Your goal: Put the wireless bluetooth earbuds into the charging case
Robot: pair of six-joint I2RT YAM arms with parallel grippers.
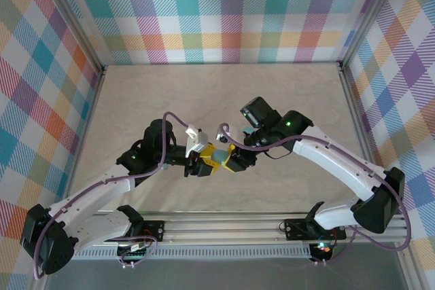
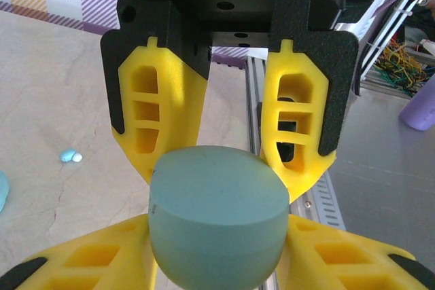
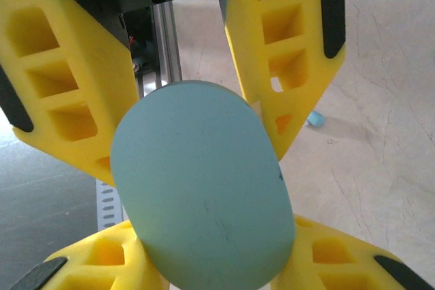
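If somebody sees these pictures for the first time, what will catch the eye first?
First, the left gripper and right gripper meeting above the middle of the table around one light blue case; the right one grips it. Then the bright checked walls on three sides. A tiny earbud lies on the table, to the left in the left wrist view.

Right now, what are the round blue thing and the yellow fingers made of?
Pale blue-green rounded case: probably hard plastic, matte; smooth, with faint scuffs and no glare. Yellow ribbed tool fingers: likely printed plastic, matte; hollow cut-out cells, black backing.
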